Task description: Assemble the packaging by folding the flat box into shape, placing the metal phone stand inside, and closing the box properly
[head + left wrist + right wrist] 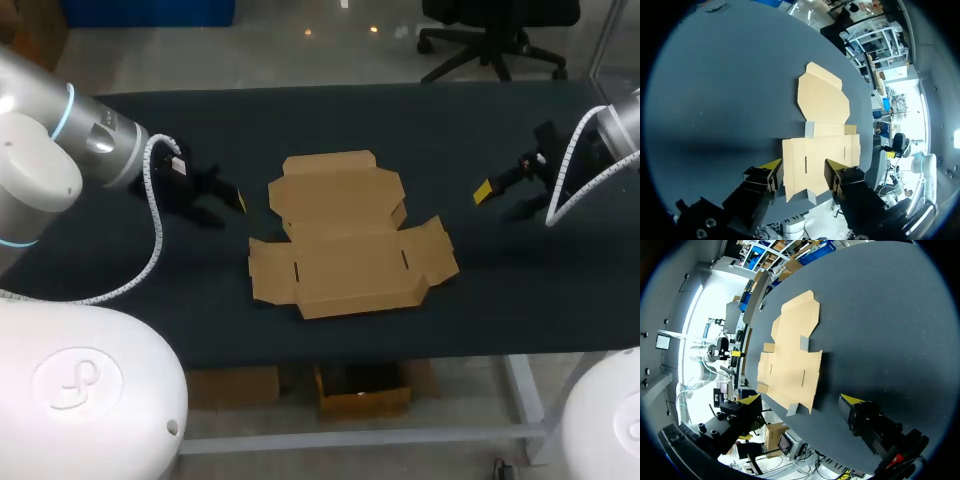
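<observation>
A flat, unfolded brown cardboard box (345, 250) lies at the middle of the table, flaps spread out. My left gripper (228, 205) hovers to its left, fingers apart and holding nothing. In the left wrist view the box (822, 100) lies ahead of the left gripper (801, 167), its near part showing between the yellow tips. My right gripper (497, 202) is to the right of the box, wide open and empty. In the right wrist view the box (790, 360) lies ahead of the right gripper (801, 399). A metal phone stand shows at the table's far left edge.
The dark tabletop (450, 130) stretches well past the box on both sides and behind it. Its front edge (400, 355) runs close below the box's near flaps.
</observation>
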Available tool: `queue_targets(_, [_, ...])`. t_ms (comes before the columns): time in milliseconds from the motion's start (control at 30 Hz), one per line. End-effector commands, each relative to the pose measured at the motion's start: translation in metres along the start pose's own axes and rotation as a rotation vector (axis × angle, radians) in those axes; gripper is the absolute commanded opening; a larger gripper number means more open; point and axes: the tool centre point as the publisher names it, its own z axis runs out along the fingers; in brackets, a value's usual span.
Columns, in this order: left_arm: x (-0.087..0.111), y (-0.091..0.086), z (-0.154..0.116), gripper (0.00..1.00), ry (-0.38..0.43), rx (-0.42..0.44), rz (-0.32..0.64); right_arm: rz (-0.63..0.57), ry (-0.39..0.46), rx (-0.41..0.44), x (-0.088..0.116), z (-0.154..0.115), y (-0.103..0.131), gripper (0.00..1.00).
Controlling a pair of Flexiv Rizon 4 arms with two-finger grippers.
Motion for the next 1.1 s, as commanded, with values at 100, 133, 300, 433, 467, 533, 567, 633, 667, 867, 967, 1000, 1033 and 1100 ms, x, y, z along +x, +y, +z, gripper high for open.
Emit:
queue_targets(100, [0.008, -0.01, -0.012, 1.0, 0.008, -0.015, 0.015, 0.0, 0.001, 0.001, 0.0, -0.001, 0.0, 1.0])
queue_targets(133, [0.009, -0.011, -0.013, 1.0, 0.01, -0.017, 0.017, 0.0, 0.001, 0.001, 0.0, -0.001, 0.0, 1.0])
queue_targets(300, [0.017, -0.022, -0.024, 1.0, 0.02, -0.032, 0.038, 0.0, 0.001, 0.001, 0.0, -0.001, 0.0, 1.0])
queue_targets(433, [0.023, -0.033, -0.03, 1.0, 0.008, -0.117, 0.091, 0.0, 0.001, 0.001, 0.0, -0.001, 0.0, 1.0])
queue_targets(467, [0.024, -0.036, -0.032, 1.0, -0.002, -0.128, 0.1, 0.0, 0.001, 0.001, 0.0, -0.001, 0.0, 1.0])
queue_targets(533, [0.024, -0.036, -0.032, 1.0, -0.002, -0.128, 0.1, 0.0, 0.001, 0.001, 0.0, -0.001, 0.0, 1.0])
queue_targets(567, [0.024, -0.036, -0.032, 1.0, -0.002, -0.128, 0.1, 0.0, 0.001, 0.001, 0.0, -0.001, 0.0, 1.0])
queue_targets(633, [0.024, -0.036, -0.032, 1.0, -0.002, -0.128, 0.1, 0.0, 0.001, 0.001, 0.0, -0.001, 0.0, 1.0])
queue_targets(667, [0.024, -0.036, -0.032, 1.0, -0.002, -0.128, 0.1, 0.0, 0.001, 0.001, 0.0, -0.001, 0.0, 1.0])
queue_targets(867, [0.024, -0.036, -0.032, 1.0, -0.002, -0.128, 0.1, 0.0, 0.001, 0.001, 0.0, -0.001, 0.0, 1.0])
queue_targets(967, [0.024, -0.036, -0.032, 1.0, -0.002, -0.128, 0.1, 0.0, 0.001, 0.001, 0.0, -0.001, 0.0, 1.0])
queue_targets(1000, [0.024, -0.036, -0.032, 1.0, -0.002, -0.128, 0.1, 0.0, 0.001, 0.001, 0.0, -0.001, 0.0, 1.0])
queue_targets(1033, [0.024, -0.036, -0.032, 1.0, -0.002, -0.128, 0.1, 0.0, 0.009, 0.002, -0.005, 0.002, 0.007, 1.0])
queue_targets(1100, [0.024, -0.036, -0.032, 1.0, -0.002, -0.128, 0.1, -0.012, 0.022, -0.003, -0.011, 0.006, 0.019, 1.0])
